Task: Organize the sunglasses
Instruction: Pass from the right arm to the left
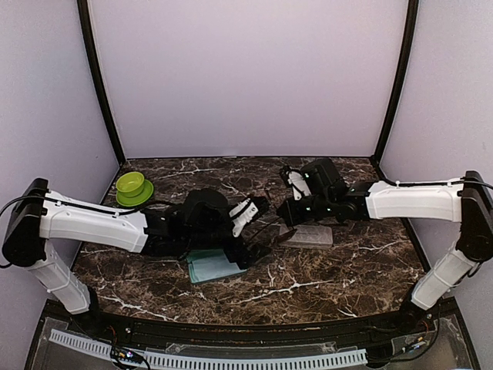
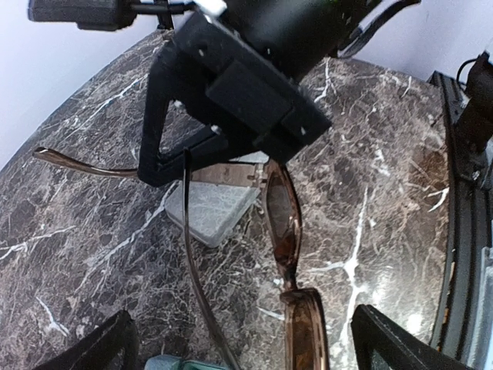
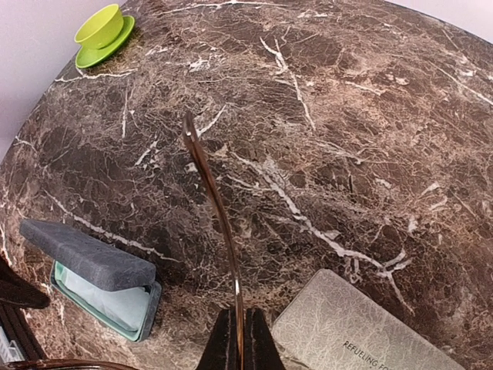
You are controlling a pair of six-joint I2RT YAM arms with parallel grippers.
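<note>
Brown sunglasses just beside pale case. Right tool shut tight, pinching one thin arm. Left tool wide open, holding nothing. Best fold arm slowly, no twisting.

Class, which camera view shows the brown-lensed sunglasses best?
The left wrist view: the sunglasses show both brown lenses, the bridge and the temples. The right wrist view shows little but one temple, pinched in the right end effector. The top external view has them mostly hidden between the arms.
</note>
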